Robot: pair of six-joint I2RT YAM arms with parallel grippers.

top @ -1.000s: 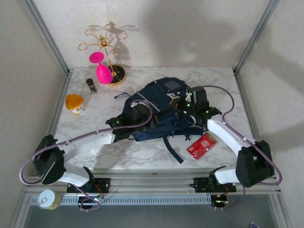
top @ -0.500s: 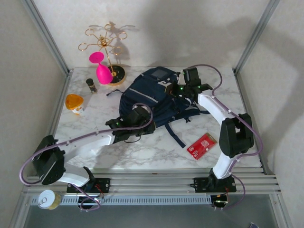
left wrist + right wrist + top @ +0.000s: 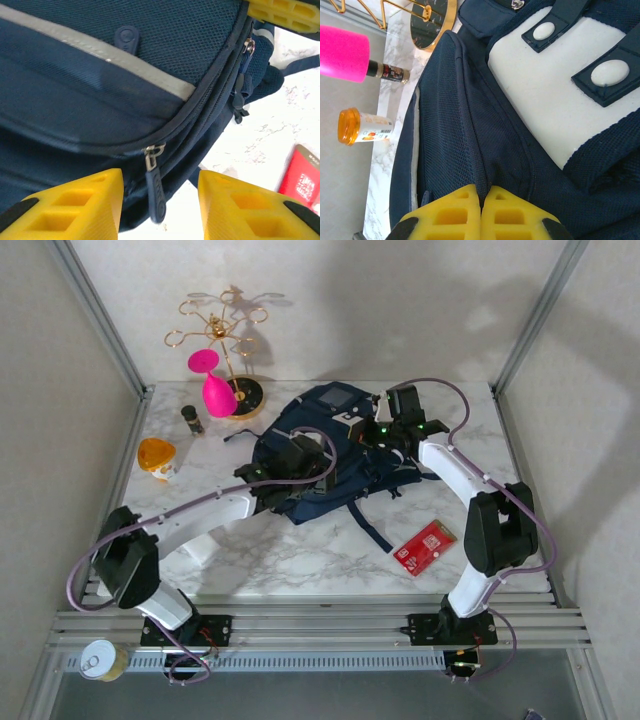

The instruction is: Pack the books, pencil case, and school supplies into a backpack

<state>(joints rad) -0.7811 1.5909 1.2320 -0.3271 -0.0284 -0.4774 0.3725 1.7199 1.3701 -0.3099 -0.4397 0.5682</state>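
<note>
The backpack (image 3: 318,418) is laid on the marble table (image 3: 290,560), in its middle toward the far edge, and it is met by both arms from either side. In the left wrist view the left gripper (image 3: 160,205) is seen with its yellow fingers (image 3: 75,205) spread apart. A zipper pull (image 3: 155,192) of the backpack (image 3: 90,100) hangs in the gap between them, and it cannot be told whether either finger touches it. In the right wrist view the right gripper (image 3: 481,212) is seen with its fingers pressed together, and a fold of the backpack's dark mesh (image 3: 455,125) is pinched where they meet. A white patch (image 3: 555,105) is seen just beyond. The red packet (image 3: 425,547) is left flat on the table near the right arm, well apart from both grippers and beside the backpack's strap (image 3: 370,532).
</note>
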